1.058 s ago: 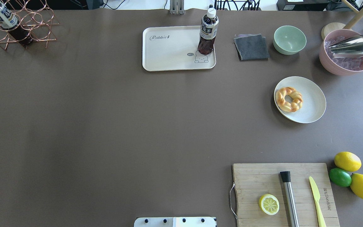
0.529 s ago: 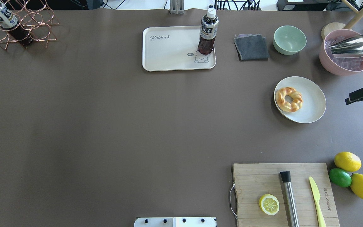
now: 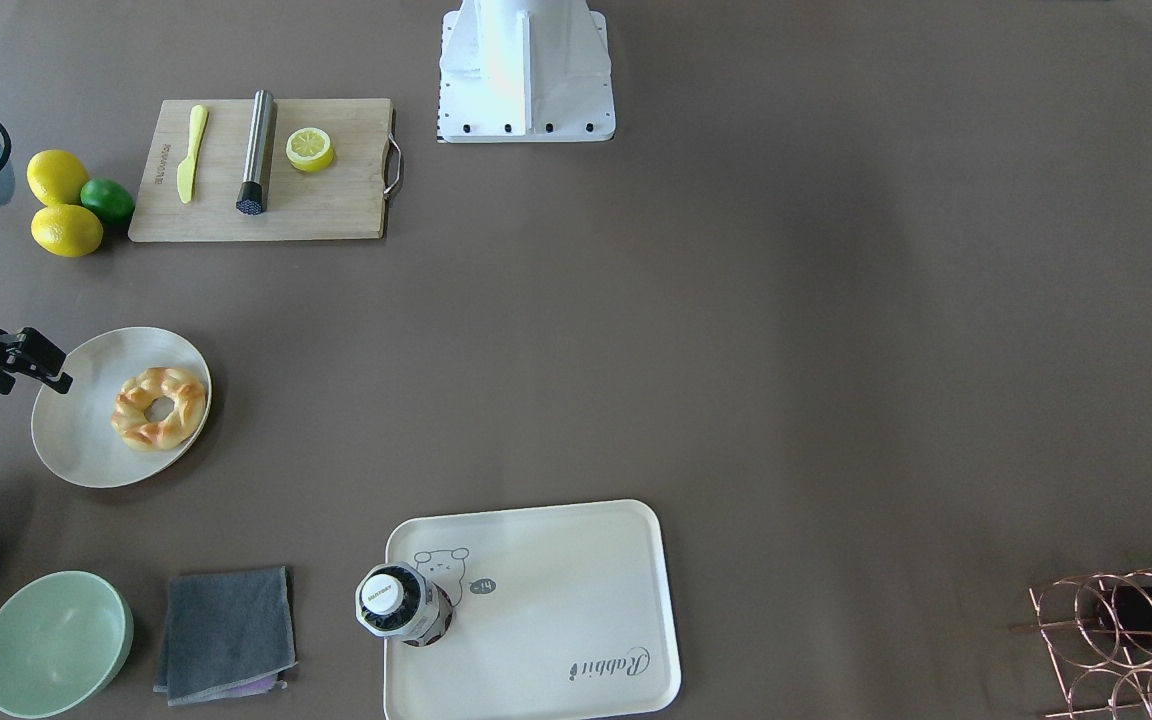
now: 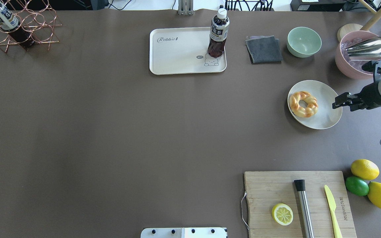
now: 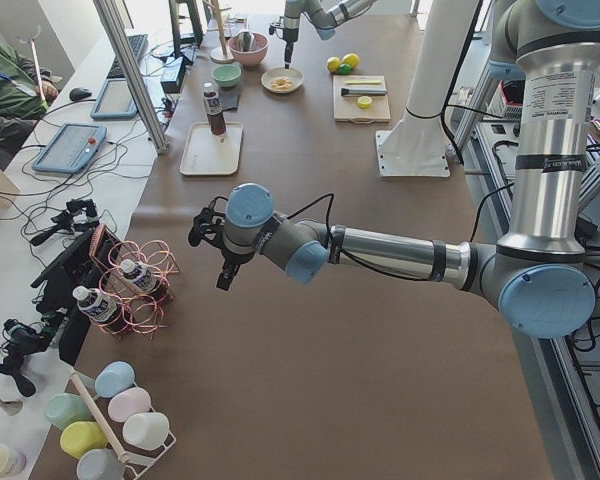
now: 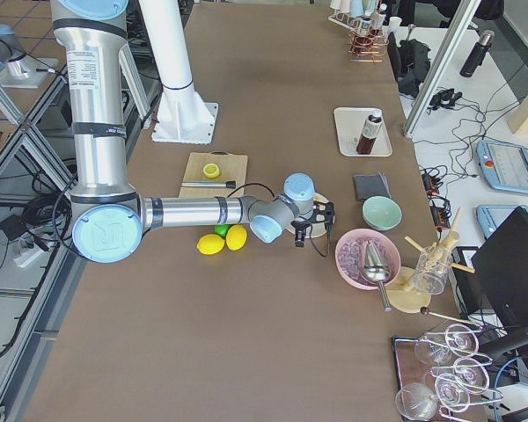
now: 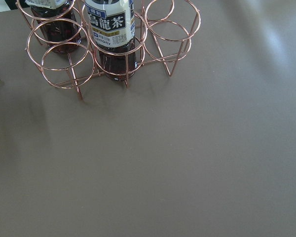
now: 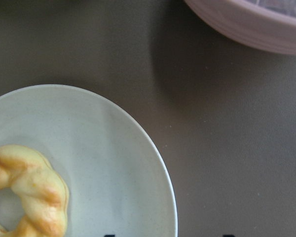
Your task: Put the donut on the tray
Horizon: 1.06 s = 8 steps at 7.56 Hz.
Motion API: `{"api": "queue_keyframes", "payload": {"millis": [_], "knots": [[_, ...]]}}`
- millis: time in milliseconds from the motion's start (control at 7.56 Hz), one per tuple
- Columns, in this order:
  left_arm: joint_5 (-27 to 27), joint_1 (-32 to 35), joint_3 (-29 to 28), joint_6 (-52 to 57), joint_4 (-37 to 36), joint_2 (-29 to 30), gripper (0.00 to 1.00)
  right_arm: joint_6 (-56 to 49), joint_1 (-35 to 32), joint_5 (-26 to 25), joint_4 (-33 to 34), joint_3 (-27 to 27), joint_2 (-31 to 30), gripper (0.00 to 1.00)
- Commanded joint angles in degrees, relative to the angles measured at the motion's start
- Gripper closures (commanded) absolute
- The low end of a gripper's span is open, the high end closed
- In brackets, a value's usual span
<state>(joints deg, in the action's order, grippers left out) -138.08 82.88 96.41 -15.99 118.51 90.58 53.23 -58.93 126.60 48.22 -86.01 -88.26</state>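
Observation:
The golden-brown braided donut [image 4: 303, 104] lies on the left part of a round off-white plate [image 4: 327, 112]; it also shows in the front view [image 3: 159, 407] and the right wrist view [image 8: 29, 197]. The cream tray [image 4: 177, 56] with the "Rabbit" script lies at the table's far middle, with a dark tea bottle [image 4: 218, 33] standing on its right corner. My right gripper [image 4: 340, 100] hovers over the plate's right rim, to the right of the donut, open and empty. My left gripper [image 5: 220, 262] hangs near the copper rack; it is open.
A pink bowl [image 4: 342, 69] with a metal scoop stands just behind my right gripper. A green bowl [image 4: 304, 41] lies behind the plate, and a grey cloth [image 4: 264, 49] between bowl and tray. A cutting board [image 4: 266, 191] with a lemon half, and whole lemons [image 4: 364, 169], lie near the robot. A copper bottle rack [image 4: 28, 29] stands far left.
My right arm came in from the right edge and moved left, until its gripper reached the plate's right rim. The donut, plate and tray have not moved.

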Motion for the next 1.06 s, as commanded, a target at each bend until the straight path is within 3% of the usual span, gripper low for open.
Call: {"api": "queue_keyframes", "payload": {"millis": [0,132,264,397,529,926], "knots": [[0.00,0.00,0.00,-0.09,0.06,0.12,0.01,2.14,0.84,-0.48,-0.32,0.15,-0.16,0.39],[0.00,0.00,-0.08,-0.09,0.06,0.21,0.01,2.14,0.92,-0.48,-0.32,0.15,-0.42,0.40],[0.00,0.00,0.00,-0.09,0.06,0.21,0.01,2.58,0.93,-0.57,-0.24,0.15,-0.43,0.54],[0.00,0.00,0.09,-0.09,0.06,0.21,0.01,5.02,1.19,-0.57,-0.23,0.15,0.27,0.86],[0.00,0.00,0.09,-0.09,0.06,0.21,0.01,5.31,1.80,-0.83,-0.23,0.15,0.54,1.00],[-0.09,0.09,0.27,-0.09,0.06,0.21,0.01,8.71,1.80,-1.01,-0.23,-1.78,1.24,1.00]]}}
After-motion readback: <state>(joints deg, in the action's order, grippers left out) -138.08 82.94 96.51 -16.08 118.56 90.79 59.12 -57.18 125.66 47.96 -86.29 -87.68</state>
